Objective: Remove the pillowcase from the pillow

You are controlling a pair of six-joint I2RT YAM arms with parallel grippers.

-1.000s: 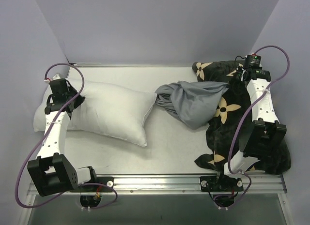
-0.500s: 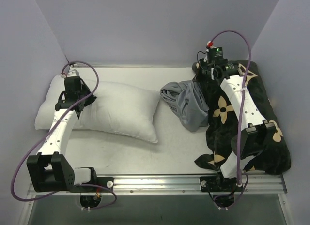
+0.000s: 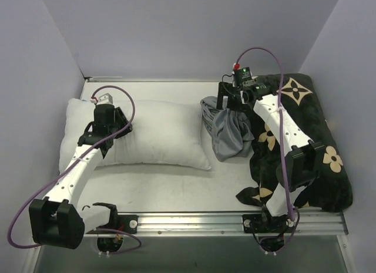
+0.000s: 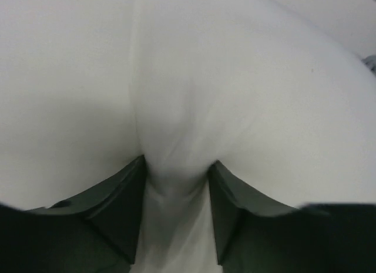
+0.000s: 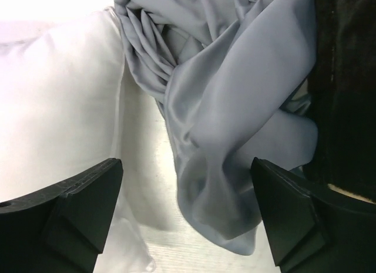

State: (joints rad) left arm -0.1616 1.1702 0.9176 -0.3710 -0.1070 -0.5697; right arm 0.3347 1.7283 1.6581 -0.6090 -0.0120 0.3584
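Observation:
The white pillow (image 3: 155, 135) lies flat on the left half of the table, bare of any cover. My left gripper (image 3: 108, 127) presses down on its left part. In the left wrist view the fingers (image 4: 126, 208) stand apart, with a raised fold of the pillow (image 4: 223, 79) between them. The blue-grey pillowcase (image 3: 230, 132) sits crumpled in a heap beside the pillow's right end. My right gripper (image 3: 226, 103) hovers over its far side, wide open (image 5: 187, 214). The pillowcase (image 5: 223, 108) lies loose below it, touching neither finger.
A black cushion (image 3: 311, 138) with tan flower motifs fills the right side, under the right arm, its edge against the pillowcase. Purple-grey walls close in the back and both sides. A metal rail (image 3: 188, 220) runs along the near edge.
Both grippers have opened. The right arm swung left off the cushion and let the pillowcase drop into a tighter heap. The left arm and the pillow shifted right.

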